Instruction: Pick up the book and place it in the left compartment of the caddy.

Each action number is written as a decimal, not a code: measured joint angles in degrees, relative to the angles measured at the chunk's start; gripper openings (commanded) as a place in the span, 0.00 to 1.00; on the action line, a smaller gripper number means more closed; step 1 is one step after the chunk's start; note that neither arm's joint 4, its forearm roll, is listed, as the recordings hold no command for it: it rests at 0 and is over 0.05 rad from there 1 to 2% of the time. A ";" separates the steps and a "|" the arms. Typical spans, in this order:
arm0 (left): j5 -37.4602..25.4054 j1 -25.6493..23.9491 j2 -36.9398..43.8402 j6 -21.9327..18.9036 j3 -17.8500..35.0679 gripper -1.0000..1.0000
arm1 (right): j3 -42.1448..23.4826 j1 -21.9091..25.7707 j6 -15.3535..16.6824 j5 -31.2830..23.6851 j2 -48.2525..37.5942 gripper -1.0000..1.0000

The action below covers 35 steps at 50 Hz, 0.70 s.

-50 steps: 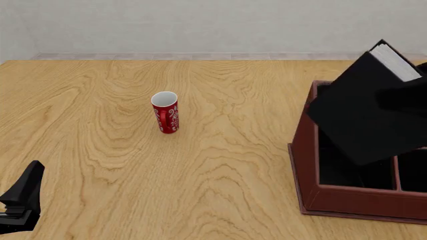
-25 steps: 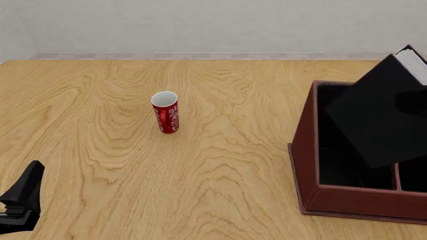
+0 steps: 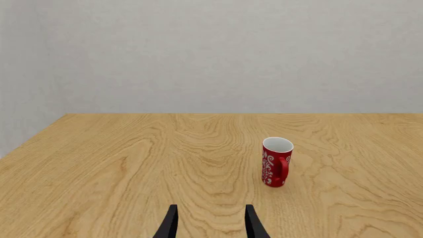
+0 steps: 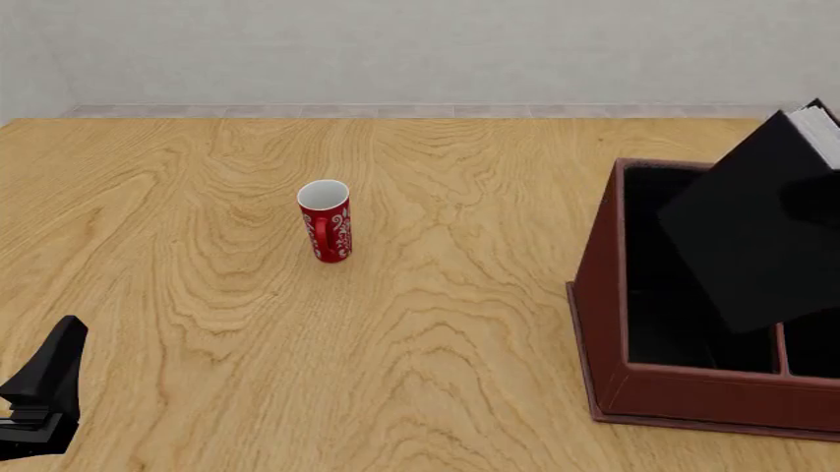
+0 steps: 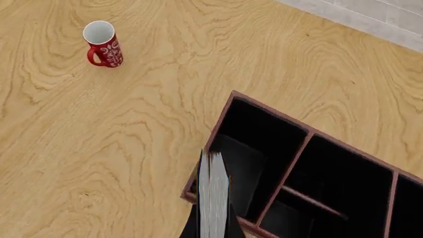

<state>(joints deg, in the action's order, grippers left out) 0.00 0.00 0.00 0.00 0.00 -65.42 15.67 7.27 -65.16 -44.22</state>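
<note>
Step in hand: lower book [image 4: 761, 236] into left compartment [image 4: 670, 295] of caddy [image 4: 695, 393].

Right gripper [image 5: 213, 229]: clamped on book, fingers either side of page block, page edge facing cam. Book hangs tilted, above caddy, not yet seated.

From the gripper, the left compartment opens just beyond and below the book's lower edge; divider and smaller sections lie to the far side.

Procedure (judgement):
- Square book w/ compartment walls before descent; tilt looks likely to catch the rim.
- Descend slow, keep clear of divider.
- Release only once seated.

Left gripper [image 3: 210, 225]: fingers apart, holding nothing, parked low; mug [image 4: 326, 220] well ahead of it.
</note>
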 measured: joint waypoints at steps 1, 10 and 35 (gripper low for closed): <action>0.00 0.00 0.00 0.00 0.00 1.00 | 0.07 -0.23 -0.14 0.03 -0.07 0.00; 0.00 0.00 0.00 0.00 0.00 1.00 | 0.55 -2.09 -1.23 0.26 -0.75 0.00; 0.00 0.00 0.00 0.00 0.00 1.00 | 2.16 -6.04 -1.89 0.87 -1.74 0.00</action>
<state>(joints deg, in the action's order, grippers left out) 0.00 0.00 0.00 0.00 0.00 -63.26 9.63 5.38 -64.29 -45.96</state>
